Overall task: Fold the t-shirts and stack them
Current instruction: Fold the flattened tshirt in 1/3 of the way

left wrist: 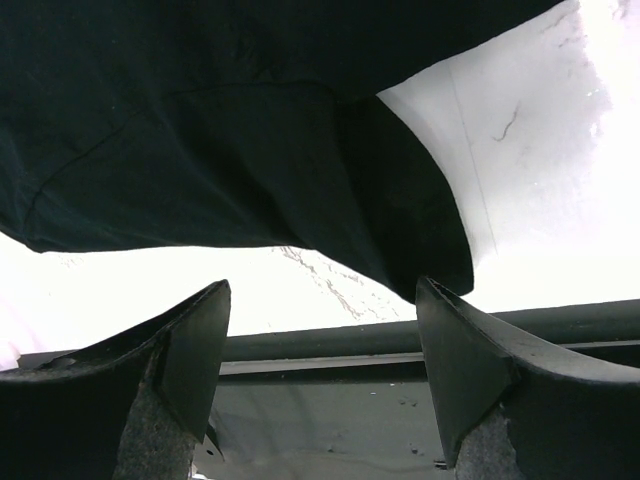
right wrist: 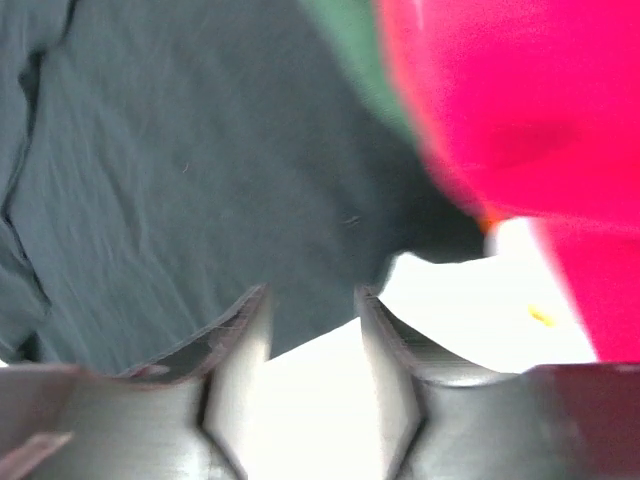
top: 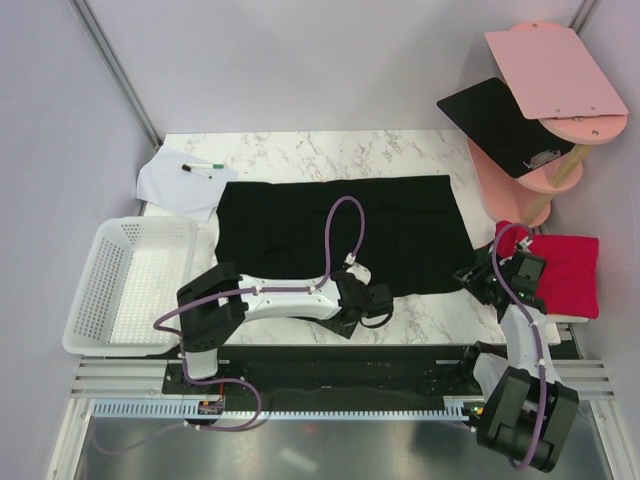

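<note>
A black t-shirt [top: 345, 230] lies spread flat on the marble table [top: 300, 155]. It also shows in the left wrist view [left wrist: 220, 130] and the right wrist view [right wrist: 180, 150]. A folded crimson red shirt [top: 565, 270] lies at the right, with green and orange cloth showing under it in the right wrist view [right wrist: 345, 40]. My left gripper [top: 372, 305] is open and empty at the shirt's near hem. My right gripper [top: 478, 280] is open and empty at the shirt's near right corner, between it and the red shirt [right wrist: 500, 110].
A white basket [top: 130, 285] stands at the left. A white paper sheet [top: 180, 180] with a marker [top: 203, 168] lies at the back left. A pink stand [top: 545, 120] with a flat black board [top: 500, 125] is at the back right.
</note>
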You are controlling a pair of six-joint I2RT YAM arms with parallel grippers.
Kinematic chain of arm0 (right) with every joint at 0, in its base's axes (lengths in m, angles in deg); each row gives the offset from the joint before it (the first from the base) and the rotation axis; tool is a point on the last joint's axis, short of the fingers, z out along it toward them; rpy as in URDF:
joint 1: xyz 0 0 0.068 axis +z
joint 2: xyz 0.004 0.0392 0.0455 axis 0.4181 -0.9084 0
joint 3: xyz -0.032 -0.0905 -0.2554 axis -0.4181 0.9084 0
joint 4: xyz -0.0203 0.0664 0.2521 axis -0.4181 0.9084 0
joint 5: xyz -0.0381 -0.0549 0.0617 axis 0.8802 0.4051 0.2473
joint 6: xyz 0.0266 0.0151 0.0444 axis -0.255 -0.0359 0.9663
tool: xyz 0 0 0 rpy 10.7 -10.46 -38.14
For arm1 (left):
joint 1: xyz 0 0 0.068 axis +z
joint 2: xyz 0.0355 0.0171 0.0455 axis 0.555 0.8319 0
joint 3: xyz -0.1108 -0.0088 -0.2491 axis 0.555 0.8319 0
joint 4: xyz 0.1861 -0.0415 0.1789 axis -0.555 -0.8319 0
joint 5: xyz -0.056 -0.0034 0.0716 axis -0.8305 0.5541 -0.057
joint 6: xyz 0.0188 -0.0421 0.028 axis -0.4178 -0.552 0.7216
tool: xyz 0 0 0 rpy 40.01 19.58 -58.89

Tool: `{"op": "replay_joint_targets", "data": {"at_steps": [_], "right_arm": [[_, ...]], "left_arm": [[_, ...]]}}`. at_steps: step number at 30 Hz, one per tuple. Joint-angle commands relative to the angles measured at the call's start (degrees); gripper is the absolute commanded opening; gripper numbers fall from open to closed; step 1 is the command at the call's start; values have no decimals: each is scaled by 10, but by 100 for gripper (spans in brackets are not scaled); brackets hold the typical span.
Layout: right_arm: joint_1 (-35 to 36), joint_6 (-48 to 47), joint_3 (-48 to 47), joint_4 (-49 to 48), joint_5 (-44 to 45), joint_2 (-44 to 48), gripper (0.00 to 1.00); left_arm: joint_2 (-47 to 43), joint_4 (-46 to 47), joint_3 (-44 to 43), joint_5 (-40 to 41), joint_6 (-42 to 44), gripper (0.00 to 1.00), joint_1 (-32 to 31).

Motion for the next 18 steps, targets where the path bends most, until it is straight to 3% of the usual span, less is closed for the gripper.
{"op": "replay_joint_targets", "data": {"at_steps": [1,6,12,18], "right_arm": [[67,-14,-44,35,52,1,54],[123,-25,-82,53,97,-2,75],[180,-86,-200,90,177,-70,87],[269,-120,-305,131,316,-128,97]], "left_arm": [[-9,-10,-23,23,-18,82,-5],[-41,-16,-18,41,-19,88,-4],[-74,-15,-18,49,-10,99,1],[-122,30,26,-6,15,100,50]]}}
